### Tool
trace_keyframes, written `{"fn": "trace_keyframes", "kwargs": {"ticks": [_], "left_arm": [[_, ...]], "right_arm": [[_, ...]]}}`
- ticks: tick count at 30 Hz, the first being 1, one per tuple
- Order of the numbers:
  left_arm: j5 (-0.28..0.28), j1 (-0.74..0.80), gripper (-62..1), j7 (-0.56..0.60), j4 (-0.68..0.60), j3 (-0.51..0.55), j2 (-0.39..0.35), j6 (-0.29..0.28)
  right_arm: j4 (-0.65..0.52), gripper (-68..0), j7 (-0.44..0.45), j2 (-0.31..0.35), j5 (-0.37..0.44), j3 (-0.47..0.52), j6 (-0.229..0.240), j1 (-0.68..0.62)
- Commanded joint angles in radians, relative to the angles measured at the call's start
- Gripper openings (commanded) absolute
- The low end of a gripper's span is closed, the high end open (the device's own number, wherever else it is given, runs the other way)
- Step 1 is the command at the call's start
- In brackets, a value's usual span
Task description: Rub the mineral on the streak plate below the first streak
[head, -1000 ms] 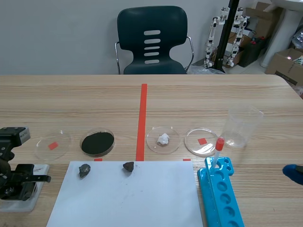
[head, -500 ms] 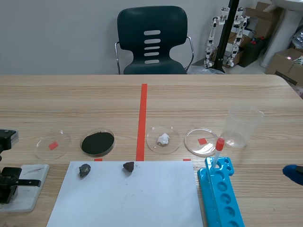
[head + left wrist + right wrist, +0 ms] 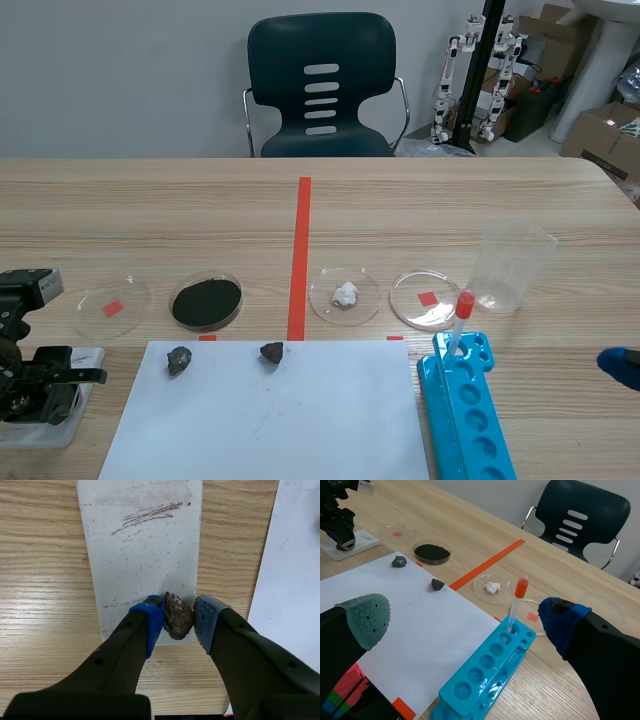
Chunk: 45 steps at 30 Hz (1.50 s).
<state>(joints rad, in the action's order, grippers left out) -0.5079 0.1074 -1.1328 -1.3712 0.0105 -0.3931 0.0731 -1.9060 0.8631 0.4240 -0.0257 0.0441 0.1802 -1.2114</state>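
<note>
Holding black powder [image 3: 207,303]: dish [image 3: 173,298]; white lump [image 3: 345,294]: second dish [image 3: 368,290]; red-capped tube [image 3: 461,318]: blue rack [image 3: 470,425]. Left pincer [image 3: 179,614] gripping mineral [image 3: 175,622] on streak plate [image 3: 145,560] below reddish streak [image 3: 150,516]; right pincer [image 3: 465,616] gaping. Left arm shifting rightward since last frame.

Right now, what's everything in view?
Table: 1, light wood.
Streak plate: 1, white, table's left; reddish streak at far end.
Mineral: 1, dark brown, at plate's near end.
Paper: 1, white, centre.
Rocks: 2, dark, paper's far edge.
Petri dishes: 4, clear, beyond paper; one black powder, one white lump.
Beaker: 1, clear, right of dishes.
Rack: 1, blue, right of paper.
Tube: 1, red-capped, in rack.
Chair: 1, dark, beyond table.
Left tool: 1, black, shut on mineral.
Right tool: 1, black, open.
</note>
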Motion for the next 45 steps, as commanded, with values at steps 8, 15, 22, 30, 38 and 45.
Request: {"fn": "trace_keyframes", "kwargs": {"ticks": [8,15,22,30,38,45], "left_arm": [[0.178,0.006,-55.6,-0.025,0.003,-0.009,0.01,0.094],[0.266,0.006,-55.6,-0.036,0.003,-0.009,0.01,0.12],[0.134,0.006,-55.6,-0.03,0.003,-0.009,0.01,0.065],[-0.052,0.006,-55.6,-0.009,0.003,-0.009,0.01,-0.008],[0.049,0.006,-55.6,-0.017,0.003,-0.009,0.01,0.031],[0.211,0.006,-55.6,-0.032,0.003,-0.009,0.01,0.101]], "right_arm": [[-0.01,-5.4,0.011,0.003,0.01,0.002,0.0,0.001],[-0.01,-5.4,0.011,0.003,0.01,0.002,0.0,0.001],[-0.01,-5.4,0.011,0.003,0.01,0.002,0.0,0.001],[-0.01,-5.4,0.011,0.003,0.01,0.002,0.0,0.001],[-0.01,-5.4,0.011,0.003,0.01,0.002,0.0,0.001],[-0.01,-5.4,0.011,0.003,0.01,0.002,0.0,0.001]]}}
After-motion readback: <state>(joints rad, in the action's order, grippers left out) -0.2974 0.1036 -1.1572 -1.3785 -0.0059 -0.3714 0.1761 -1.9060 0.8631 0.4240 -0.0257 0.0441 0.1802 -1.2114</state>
